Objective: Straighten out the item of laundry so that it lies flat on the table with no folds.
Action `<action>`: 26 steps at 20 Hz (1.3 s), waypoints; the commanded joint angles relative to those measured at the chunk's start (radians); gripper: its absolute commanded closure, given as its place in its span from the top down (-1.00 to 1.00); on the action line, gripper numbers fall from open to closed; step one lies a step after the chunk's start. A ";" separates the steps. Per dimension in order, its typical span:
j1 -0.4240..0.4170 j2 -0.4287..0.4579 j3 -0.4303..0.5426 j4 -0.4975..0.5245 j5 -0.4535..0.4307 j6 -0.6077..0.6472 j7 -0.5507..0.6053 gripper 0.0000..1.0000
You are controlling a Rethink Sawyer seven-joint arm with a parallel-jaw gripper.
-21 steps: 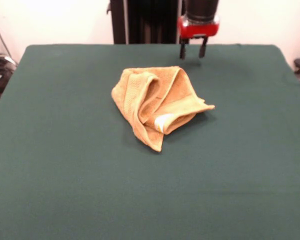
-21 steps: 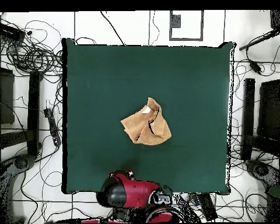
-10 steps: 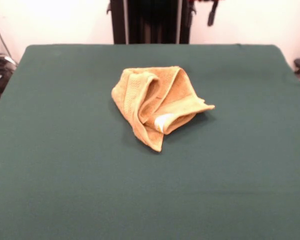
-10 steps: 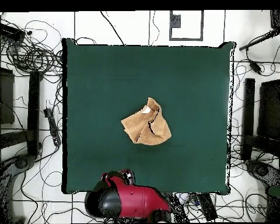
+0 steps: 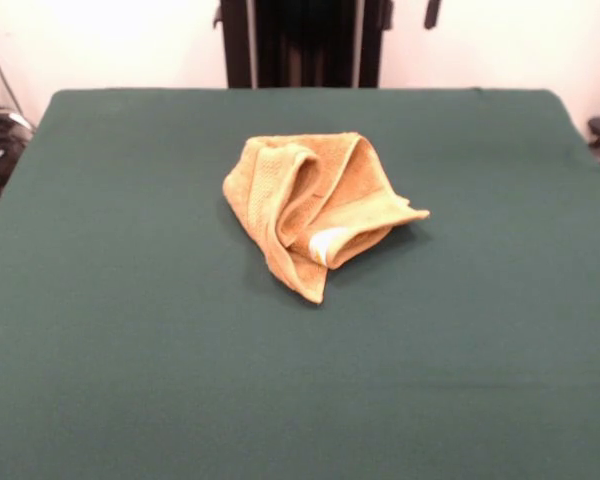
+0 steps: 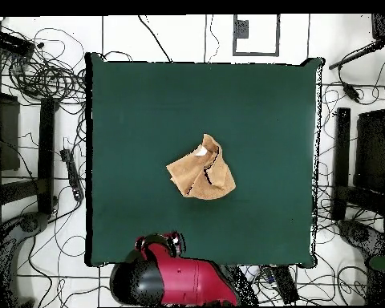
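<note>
Orange-tan terry towel (image 5: 315, 208): one, crumpled into overlapping folds, white label showing, centre of frame on the green table (image 5: 130, 340); position and shape unchanged over the last second. Gripper (image 5: 432, 12): a second ago it hung at upper centre behind the towel; now drawn up, only a dark tip at the top edge, right of centre. It is open, holding nothing. Overhead, the red arm (image 6: 176, 277) sits at the lower table edge. Task judged unstarted; folds remain.
</note>
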 commanded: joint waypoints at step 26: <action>0.021 0.147 0.041 -0.209 0.081 0.080 0.196 1.00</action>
